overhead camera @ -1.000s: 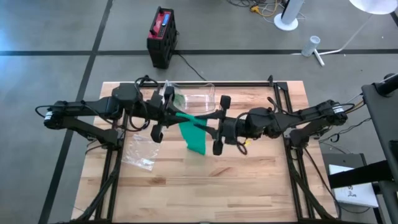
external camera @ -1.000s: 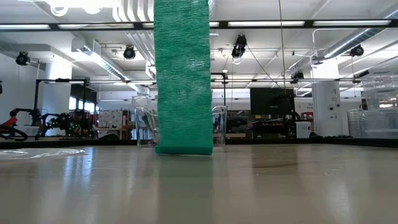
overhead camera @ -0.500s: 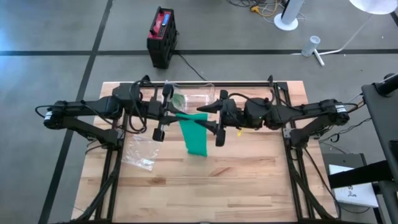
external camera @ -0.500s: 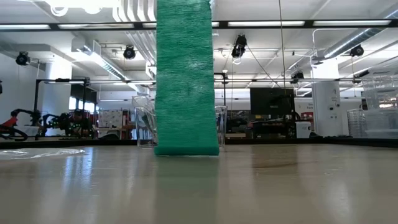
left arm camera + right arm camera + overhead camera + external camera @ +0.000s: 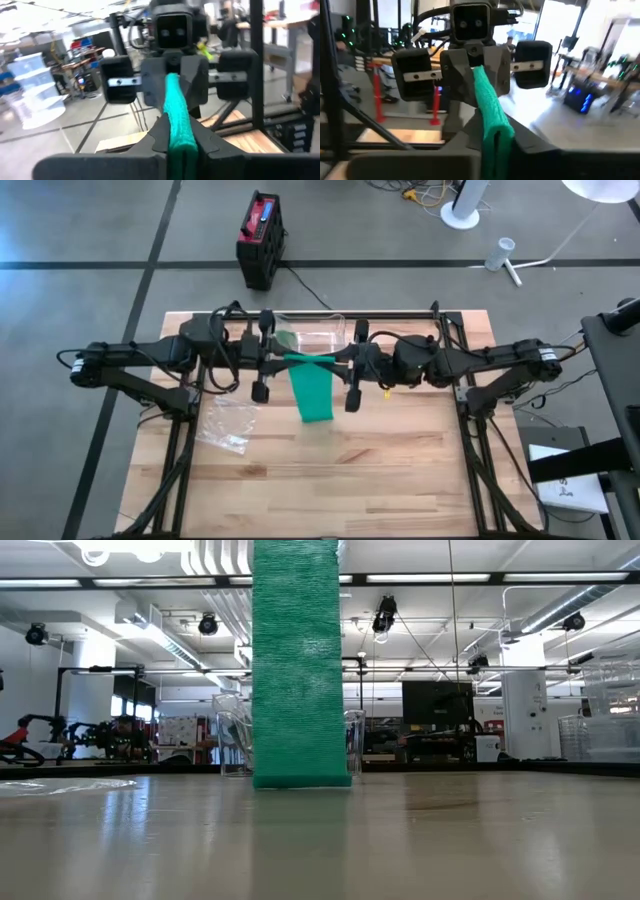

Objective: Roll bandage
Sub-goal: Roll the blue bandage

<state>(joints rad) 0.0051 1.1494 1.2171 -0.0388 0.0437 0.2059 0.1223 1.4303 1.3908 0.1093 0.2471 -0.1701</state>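
A green bandage (image 5: 314, 392) is held high over the table's middle. Its top is bunched into a short level strip (image 5: 308, 360) between my two grippers, which point level at each other. The rest hangs as a flat band, and its lower end (image 5: 300, 778) rests on the tabletop. My left gripper (image 5: 279, 359) is shut on the strip's left end, my right gripper (image 5: 338, 363) on its right end. Each wrist view shows that arm's own fingers closed on green cloth, with the other gripper straight ahead. My left gripper pinches the left end of the bunched top strip (image 5: 181, 142) between its two fingers, coming level from the table's left, along the strip. The cloth there is gathered into several layers. The band hangs below. My right gripper pinches the right end of the same strip (image 5: 495, 136) between its two fingers, level from the table's right and along the strip. The cloth is bunched into several layers. The strip runs straight across to the left gripper (image 5: 472, 65).
A clear plastic container (image 5: 312, 335) stands just beyond the grippers, near the far edge. A crumpled clear bag (image 5: 226, 424) lies on the table's left part. A black and red box (image 5: 261, 238) sits on the floor beyond the table. The near half of the wooden table (image 5: 400, 480) is bare.
My right gripper has moved a little toward the far edge, rolled about its own line, spread its fingers and then shut on the strip's right end. My left gripper has rolled slightly in place. The hanging band now hangs squarer, its lower end still on the table.
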